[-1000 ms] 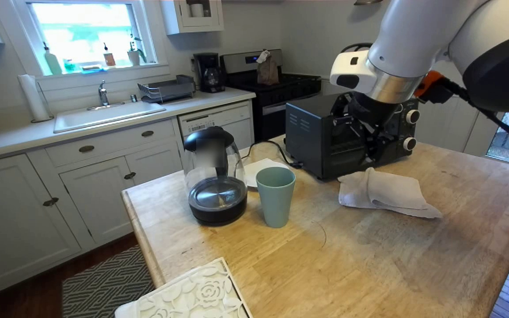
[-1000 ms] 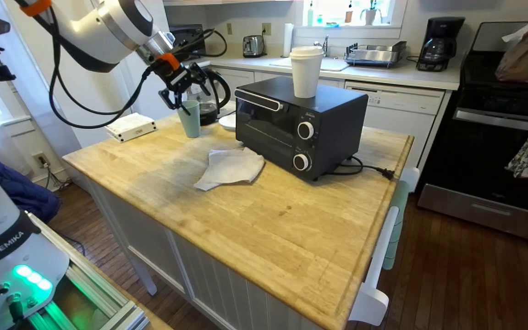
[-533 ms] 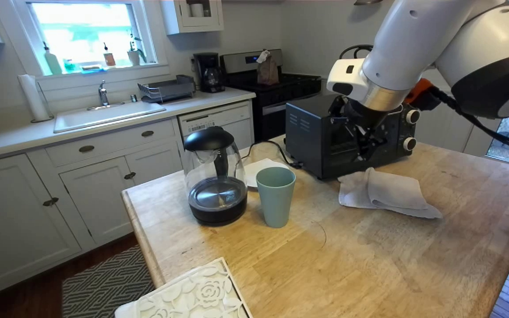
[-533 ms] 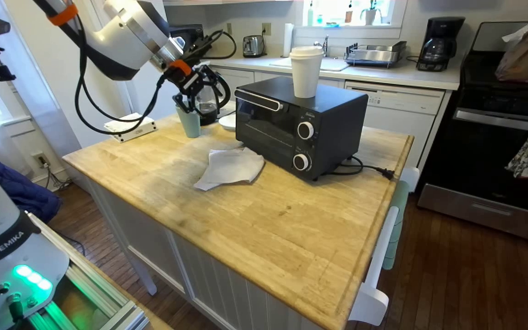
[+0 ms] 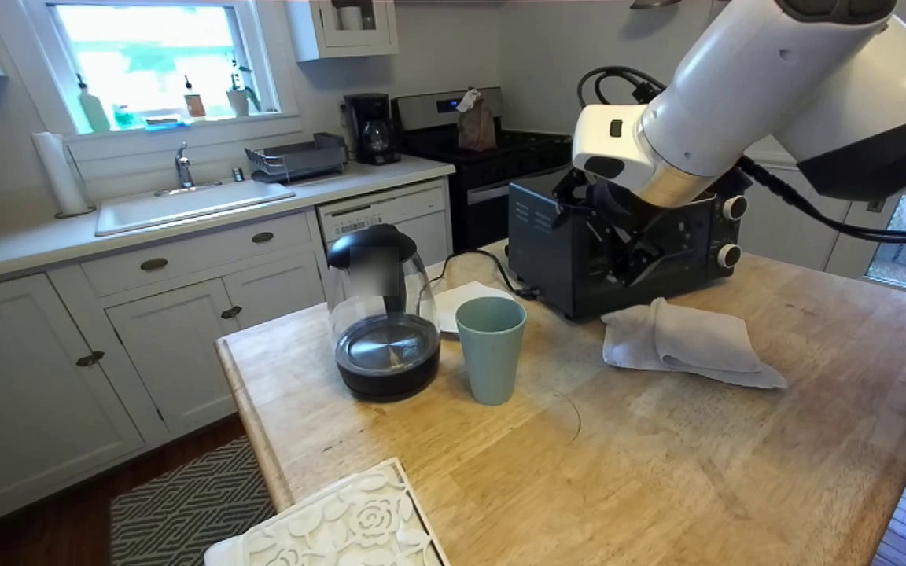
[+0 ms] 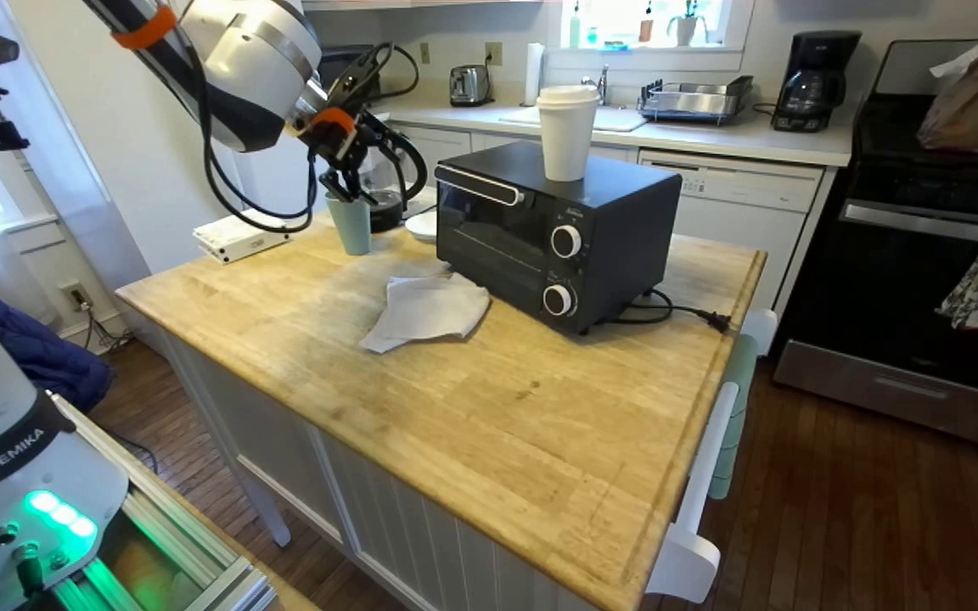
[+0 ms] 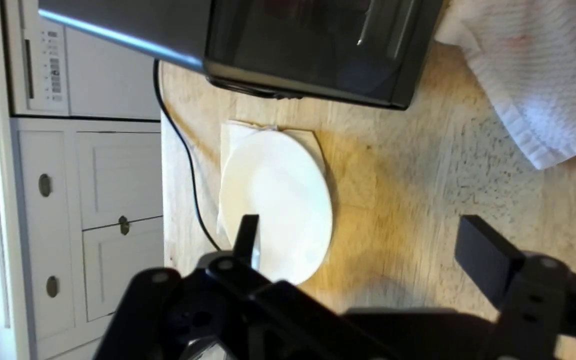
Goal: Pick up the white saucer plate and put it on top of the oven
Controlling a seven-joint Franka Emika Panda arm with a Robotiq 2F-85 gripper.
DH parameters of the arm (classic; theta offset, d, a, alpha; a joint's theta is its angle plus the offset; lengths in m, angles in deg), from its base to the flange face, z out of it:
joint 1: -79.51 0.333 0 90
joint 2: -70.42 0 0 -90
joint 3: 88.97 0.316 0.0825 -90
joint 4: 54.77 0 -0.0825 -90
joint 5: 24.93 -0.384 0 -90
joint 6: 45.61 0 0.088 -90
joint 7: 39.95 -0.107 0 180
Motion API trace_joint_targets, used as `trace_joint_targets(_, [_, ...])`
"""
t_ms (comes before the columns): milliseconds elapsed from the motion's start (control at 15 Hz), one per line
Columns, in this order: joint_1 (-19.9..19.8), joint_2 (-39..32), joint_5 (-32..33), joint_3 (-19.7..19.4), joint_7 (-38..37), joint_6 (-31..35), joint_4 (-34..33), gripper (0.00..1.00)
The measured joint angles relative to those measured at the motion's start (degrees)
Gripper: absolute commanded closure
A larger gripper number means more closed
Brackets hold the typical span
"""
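Observation:
The white saucer plate [image 7: 288, 200] lies flat on a folded pale napkin [image 7: 313, 142] on the wooden table in the wrist view. It also shows in both exterior views [image 5: 451, 310] [image 6: 423, 226], partly hidden behind the cup and kettle in one of these. The black toaster oven [image 5: 539, 244] [image 6: 497, 229] stands beside it, its corner at the top of the wrist view [image 7: 308, 50]. My gripper [image 7: 358, 225] is wide open and empty above the table. One fingertip overlaps the plate in the wrist view; no contact shows. The gripper also shows in both exterior views [image 5: 598, 236] [image 6: 349, 187].
A teal cup [image 5: 491, 354] and a glass kettle [image 5: 386, 369] stand close to the plate. A tall white cup [image 6: 565, 140] stands on the oven. A folded cloth [image 5: 689, 346] lies before the oven. A black cord [image 7: 188, 155] runs past the plate. A white box [image 6: 238, 233] sits at the table edge.
The arm has swung and tilted, with the gripper shifting slightly left in one exterior view and right in the other. The plate, oven and other table things have not moved.

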Motion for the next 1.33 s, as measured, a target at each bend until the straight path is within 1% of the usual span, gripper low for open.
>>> trace_joint_targets(200, [0.68, -2.18, 12.23, 0.39, -12.59, -0.04, -3.23, 0.00])
trace_joint_targets(400, [0.64, -4.89, 21.77, 0.86, -24.97, -0.22, -4.99, 0.00])
trace_joint_targets(467, [0.64, -5.60, 22.27, 0.89, -26.05, -0.22, -4.97, 0.00])
trace_joint_targets(667, [0.64, -5.54, 22.14, 0.89, -25.71, -0.22, -5.00, 0.00])
trace_joint_targets(733, [0.64, -5.50, 22.75, 0.96, -26.18, -0.25, -5.14, 0.00])
trace_joint_targets(800, [0.65, -5.62, 24.81, 1.22, -27.60, -0.88, -5.55, 0.00])
trace_joint_targets(1067, [0.44, -7.67, 41.33, 4.09, -42.55, -2.25, -8.86, 0.00])
trace_joint_targets(1267, [-0.31, -10.97, 53.78, 6.58, -54.38, -6.89, -10.11, 0.00])
trace_joint_targets(1333, [-0.58, -12.21, 56.39, 6.89, -57.23, -8.55, -10.04, 0.00])
